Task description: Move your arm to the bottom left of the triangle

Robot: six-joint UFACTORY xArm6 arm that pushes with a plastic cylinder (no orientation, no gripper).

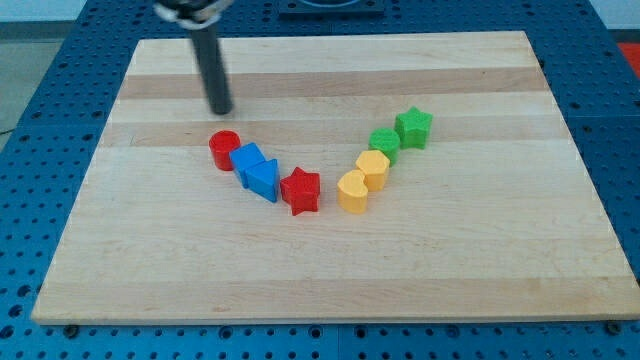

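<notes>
The blue triangle (263, 179) lies left of the board's middle, touching a blue cube (247, 158) on its upper left and a red star (300, 190) on its right. A red cylinder (224, 149) sits at the left end of this row. My tip (220, 110) is moving low over the board just behind the red cylinder, well up and left of the triangle.
A second row runs up to the right: a yellow heart (352, 192), a yellow hexagon (373, 167), a green block (384, 142) and a green star (413, 126). The wooden board (330, 270) lies on a blue perforated table.
</notes>
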